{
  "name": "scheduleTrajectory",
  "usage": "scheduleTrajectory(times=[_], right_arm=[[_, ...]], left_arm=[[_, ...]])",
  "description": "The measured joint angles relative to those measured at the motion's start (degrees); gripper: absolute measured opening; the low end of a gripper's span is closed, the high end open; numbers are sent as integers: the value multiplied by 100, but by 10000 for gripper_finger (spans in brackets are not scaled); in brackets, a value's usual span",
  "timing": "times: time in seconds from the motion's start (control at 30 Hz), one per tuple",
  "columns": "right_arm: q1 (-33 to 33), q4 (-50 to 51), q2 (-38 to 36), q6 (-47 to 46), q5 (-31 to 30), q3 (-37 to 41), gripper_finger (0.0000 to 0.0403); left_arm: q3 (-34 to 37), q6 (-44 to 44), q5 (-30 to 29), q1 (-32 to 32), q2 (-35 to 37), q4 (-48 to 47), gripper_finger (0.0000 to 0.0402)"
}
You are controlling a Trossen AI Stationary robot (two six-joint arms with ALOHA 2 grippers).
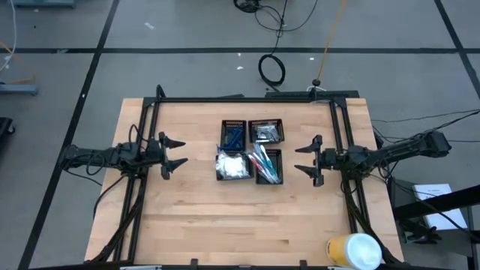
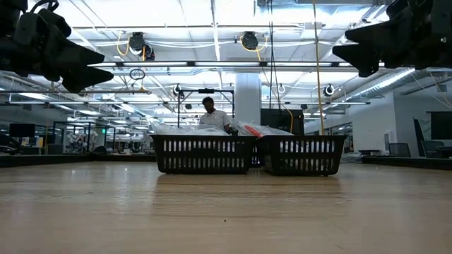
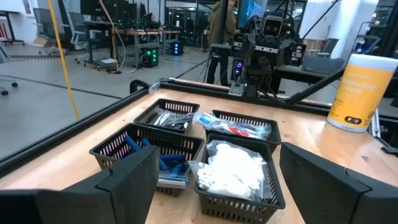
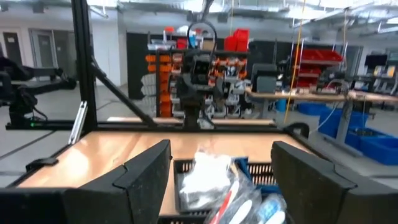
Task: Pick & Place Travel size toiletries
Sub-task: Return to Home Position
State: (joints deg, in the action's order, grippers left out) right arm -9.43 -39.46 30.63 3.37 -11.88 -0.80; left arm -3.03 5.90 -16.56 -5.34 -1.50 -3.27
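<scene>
Four black mesh trays stand together at the table's middle. They hold blue razors (image 1: 232, 135), small silvery pieces (image 1: 265, 132), white crinkly packets (image 1: 232, 166) and toothbrushes (image 1: 265, 164). The packets (image 3: 233, 171) and razors (image 3: 165, 163) also show in the left wrist view. My left gripper (image 1: 175, 154) is open and empty, held above the table left of the trays. My right gripper (image 1: 306, 160) is open and empty, held above the table right of the trays.
A large yellow-and-white cylinder (image 1: 354, 251) stands at the table's near right corner. A black frame (image 1: 247, 99) runs along the table's far edge and sides. Bare wood lies between each gripper and the trays. A person (image 2: 210, 114) stands in the room beyond.
</scene>
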Motion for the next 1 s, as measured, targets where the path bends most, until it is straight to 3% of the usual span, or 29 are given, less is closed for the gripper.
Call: scheduleTrajectory(times=[0.3, 0.63, 1.0], right_arm=[[0, 1291, -1042, 5, -1, 0, 263], [0, 3290, -2389, -116, -1, -1, 263], [0, 3414, -2459, -790, 0, 0, 263]], left_arm=[[0, 25, 2, 0, 0, 2, 310], [-1, 27, 1, 0, 0, 2, 327], [-2, 29, 0, 0, 0, 4, 316]])
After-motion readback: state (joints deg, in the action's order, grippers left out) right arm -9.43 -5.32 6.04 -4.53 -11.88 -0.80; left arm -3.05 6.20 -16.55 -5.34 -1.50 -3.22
